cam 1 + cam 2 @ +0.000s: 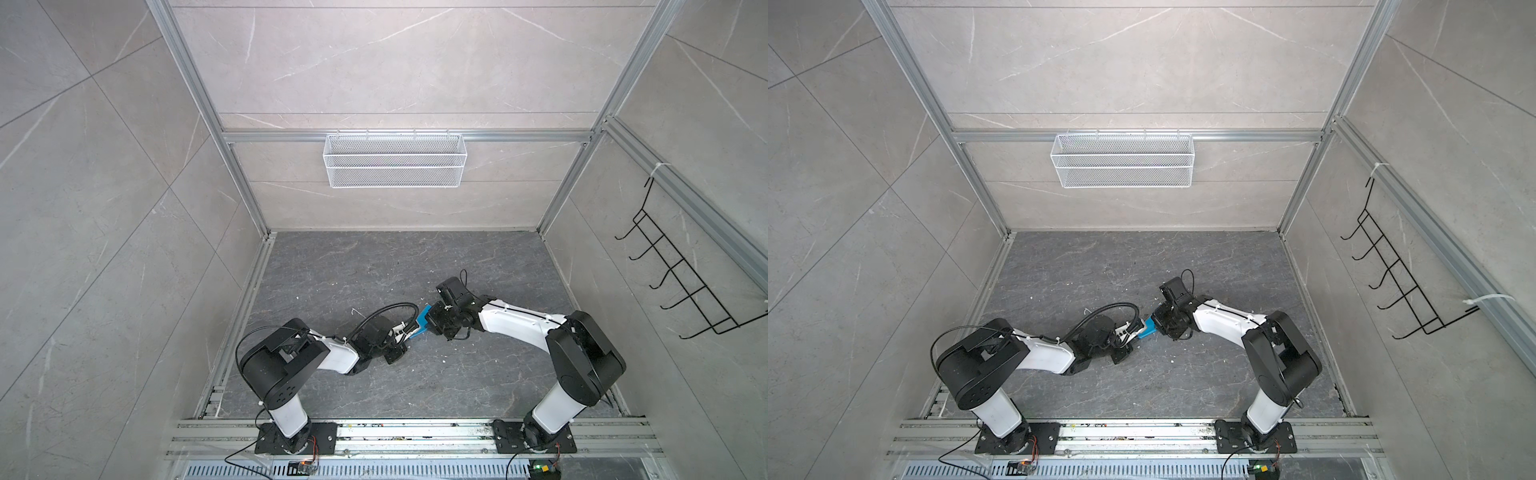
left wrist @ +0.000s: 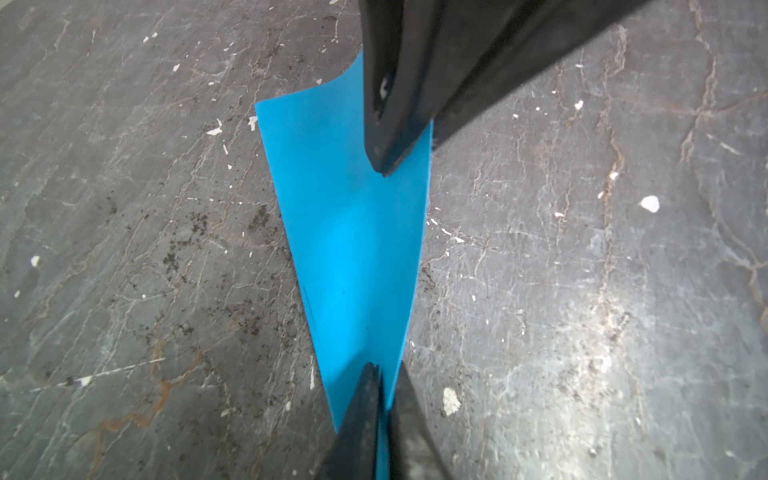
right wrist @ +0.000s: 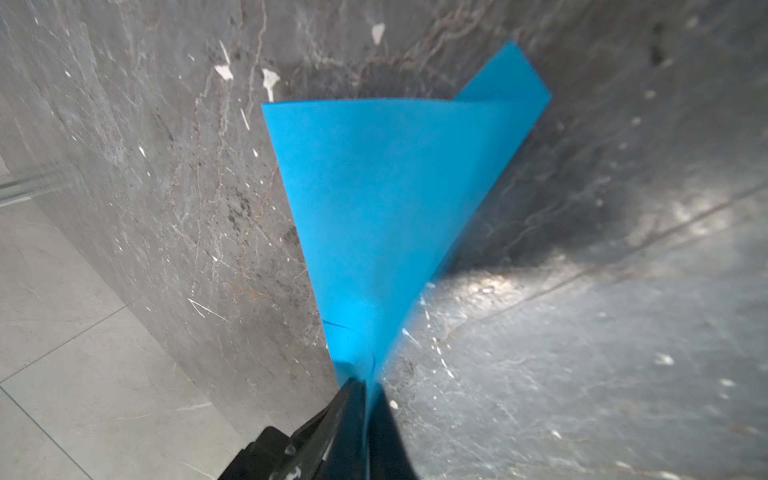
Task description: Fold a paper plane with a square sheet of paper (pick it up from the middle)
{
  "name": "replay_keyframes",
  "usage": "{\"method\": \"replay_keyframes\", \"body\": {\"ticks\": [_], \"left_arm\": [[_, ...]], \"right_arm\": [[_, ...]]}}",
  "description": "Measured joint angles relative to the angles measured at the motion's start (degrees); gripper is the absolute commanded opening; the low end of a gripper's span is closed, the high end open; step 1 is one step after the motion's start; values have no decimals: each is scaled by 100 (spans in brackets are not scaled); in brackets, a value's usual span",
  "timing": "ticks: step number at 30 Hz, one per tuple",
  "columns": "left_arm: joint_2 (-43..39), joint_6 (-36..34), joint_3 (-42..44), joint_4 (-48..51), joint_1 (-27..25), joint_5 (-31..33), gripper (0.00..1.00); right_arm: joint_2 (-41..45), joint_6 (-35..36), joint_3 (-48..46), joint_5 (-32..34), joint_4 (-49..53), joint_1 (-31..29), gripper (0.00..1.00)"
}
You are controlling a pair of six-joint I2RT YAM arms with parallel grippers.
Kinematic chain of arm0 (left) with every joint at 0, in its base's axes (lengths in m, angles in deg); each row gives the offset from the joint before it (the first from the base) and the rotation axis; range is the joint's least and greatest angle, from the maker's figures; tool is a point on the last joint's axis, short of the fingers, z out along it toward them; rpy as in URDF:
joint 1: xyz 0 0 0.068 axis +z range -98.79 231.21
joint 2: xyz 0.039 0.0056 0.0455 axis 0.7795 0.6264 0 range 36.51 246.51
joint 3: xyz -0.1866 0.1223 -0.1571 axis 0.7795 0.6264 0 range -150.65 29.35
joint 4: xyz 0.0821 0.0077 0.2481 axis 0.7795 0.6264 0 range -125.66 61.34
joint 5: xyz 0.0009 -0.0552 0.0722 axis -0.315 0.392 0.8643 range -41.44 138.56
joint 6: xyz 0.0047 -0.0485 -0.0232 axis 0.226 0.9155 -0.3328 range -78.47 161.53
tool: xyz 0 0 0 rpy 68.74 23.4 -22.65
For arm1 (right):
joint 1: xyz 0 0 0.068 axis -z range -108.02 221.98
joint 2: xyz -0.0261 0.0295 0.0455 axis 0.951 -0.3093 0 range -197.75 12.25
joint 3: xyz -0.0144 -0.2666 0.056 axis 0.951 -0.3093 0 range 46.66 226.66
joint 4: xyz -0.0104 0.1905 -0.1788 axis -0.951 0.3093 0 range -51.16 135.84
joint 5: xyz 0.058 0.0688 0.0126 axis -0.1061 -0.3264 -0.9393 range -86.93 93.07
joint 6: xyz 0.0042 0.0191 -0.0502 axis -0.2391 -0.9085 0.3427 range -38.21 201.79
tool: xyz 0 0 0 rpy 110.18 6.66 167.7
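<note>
Blue paper (image 2: 353, 249), half-folded, clamped tight by left gripper (image 2: 384, 399) and right gripper (image 3: 368, 399). Seems mid-fold; next needs crease pressed flat.

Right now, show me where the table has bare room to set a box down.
Bare: the far stretch of table up to the back wall, and the near patch along the front rail. Crowded: mid-table, where left fingers and right fingers both pinch the blue paper.
</note>
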Motion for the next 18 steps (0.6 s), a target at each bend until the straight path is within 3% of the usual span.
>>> {"method": "replay_keyframes", "body": {"ticks": [3,9,18], "left_arm": [[-13,-7,-20,98,0,-15,1],[-74,15,-225,555,0,-46,0],[-125,619,-568,1320,0,-160,0]], "right_arm": [[0,83,7,0,68,17,46],[195,376,44,72,297,151,67],[975,1088,-146,358,332,507,73]]}}
